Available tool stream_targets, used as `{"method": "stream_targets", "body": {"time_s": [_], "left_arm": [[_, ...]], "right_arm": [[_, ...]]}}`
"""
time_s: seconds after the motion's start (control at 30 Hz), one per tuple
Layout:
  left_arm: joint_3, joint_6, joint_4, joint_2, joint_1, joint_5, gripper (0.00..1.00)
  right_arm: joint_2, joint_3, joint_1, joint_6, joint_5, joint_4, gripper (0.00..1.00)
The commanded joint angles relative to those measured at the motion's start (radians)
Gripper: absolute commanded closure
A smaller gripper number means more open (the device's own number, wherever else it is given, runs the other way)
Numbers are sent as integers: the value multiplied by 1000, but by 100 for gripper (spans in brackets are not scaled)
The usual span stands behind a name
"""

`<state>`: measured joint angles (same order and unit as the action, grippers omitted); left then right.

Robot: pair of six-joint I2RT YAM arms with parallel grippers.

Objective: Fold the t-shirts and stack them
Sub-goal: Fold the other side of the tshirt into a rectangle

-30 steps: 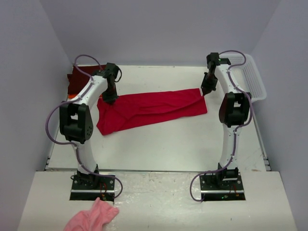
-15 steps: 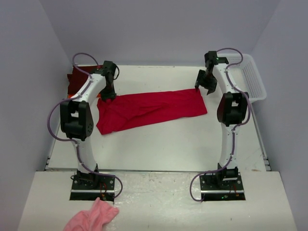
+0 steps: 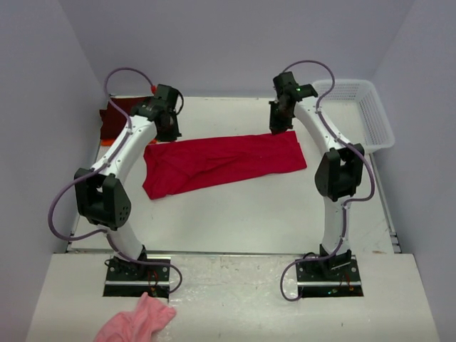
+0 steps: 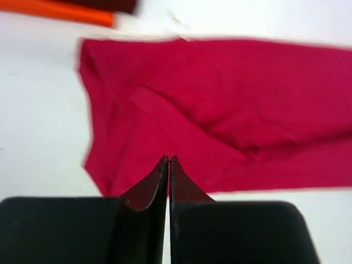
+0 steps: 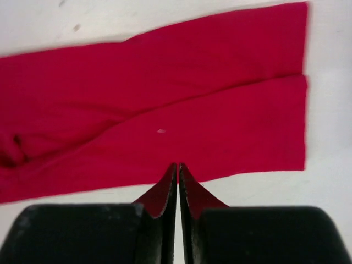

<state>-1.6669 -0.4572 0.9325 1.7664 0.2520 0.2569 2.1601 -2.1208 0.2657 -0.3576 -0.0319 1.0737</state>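
Note:
The bright red t-shirt (image 3: 221, 162) lies folded into a long band across the middle of the table. It also shows in the left wrist view (image 4: 220, 110) and the right wrist view (image 5: 165, 99). My left gripper (image 3: 169, 130) hangs above the shirt's far left corner, shut and empty (image 4: 168, 160). My right gripper (image 3: 279, 122) hangs above the far right edge, shut and empty (image 5: 177, 166). The dark maroon t-shirt (image 3: 114, 117) lies at the back left. An orange strip of cloth (image 4: 55, 10) shows beside it.
A white plastic basket (image 3: 372, 114) stands at the back right. A small pink fluffy cloth (image 3: 135, 322) lies on the near ledge by the left arm's base. Grey walls close in on three sides.
Both grippers have come off the red shirt's far corners and risen. The right gripper has swung left and the left one slightly right. The shirt lies still and flat.

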Motion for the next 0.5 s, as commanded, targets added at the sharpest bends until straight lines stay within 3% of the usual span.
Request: {"method": "stream_targets", "body": {"time_s": [0.0, 0.13, 0.37, 0.47], "left_arm": [[93, -6, -10, -51, 90, -151, 100], [200, -18, -43, -76, 167, -319, 100], [323, -24, -75, -99, 173, -308, 100], [335, -31, -80, -117, 182, -227, 55]], "right_arm": [[-55, 79, 64, -1, 114, -49, 100], [-54, 114, 99, -29, 119, -34, 100], [-149, 266, 110, -34, 92, -83, 100], [-169, 314, 110, -23, 101, -103, 100]]}}
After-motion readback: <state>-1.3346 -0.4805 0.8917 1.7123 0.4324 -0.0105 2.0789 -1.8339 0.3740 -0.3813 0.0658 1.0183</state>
